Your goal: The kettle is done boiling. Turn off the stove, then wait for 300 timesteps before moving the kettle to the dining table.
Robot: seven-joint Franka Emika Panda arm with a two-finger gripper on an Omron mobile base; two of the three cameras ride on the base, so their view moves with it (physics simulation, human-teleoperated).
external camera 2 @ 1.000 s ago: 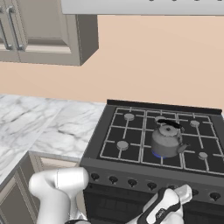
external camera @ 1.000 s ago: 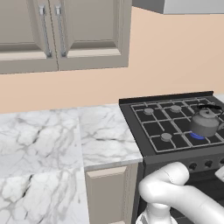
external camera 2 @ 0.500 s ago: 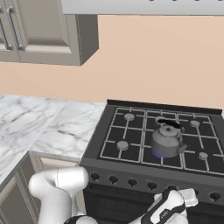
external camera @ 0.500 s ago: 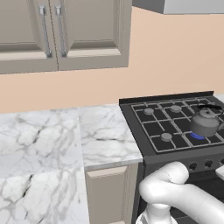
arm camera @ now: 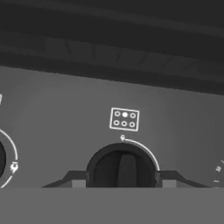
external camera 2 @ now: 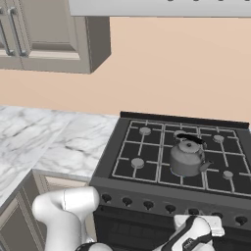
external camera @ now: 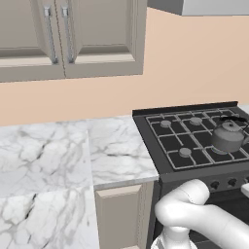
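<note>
The grey kettle (external camera: 227, 137) (external camera 2: 186, 158) stands upright on a front grate of the black stove (external camera: 189, 148) (external camera 2: 147, 169), right of centre. No flame shows under it. My gripper (arm camera: 122, 179) is low at the stove's front panel, under the kettle, and is shut on a round black knob (arm camera: 122, 166). One dark finger (arm camera: 74, 178) presses each side of that knob, whose ridge stands upright under its mark. In the right base view my hand (external camera 2: 195, 231) is just below the knob row. The dining table is out of view.
Marble counter (external camera: 58, 160) (external camera 2: 59, 142) runs left of the stove, over beige cabinet doors (external camera: 121, 216). Beige wall cabinets (external camera: 68, 36) hang above it. A grey hood (external camera 2: 162, 7) sits over the range. A neighbouring knob (arm camera: 2, 159) lies at the hand view's left edge.
The blue flame that burned under the kettle in the earlier frames is gone. My forearm has barely shifted at the stove front. The kettle has not moved.
</note>
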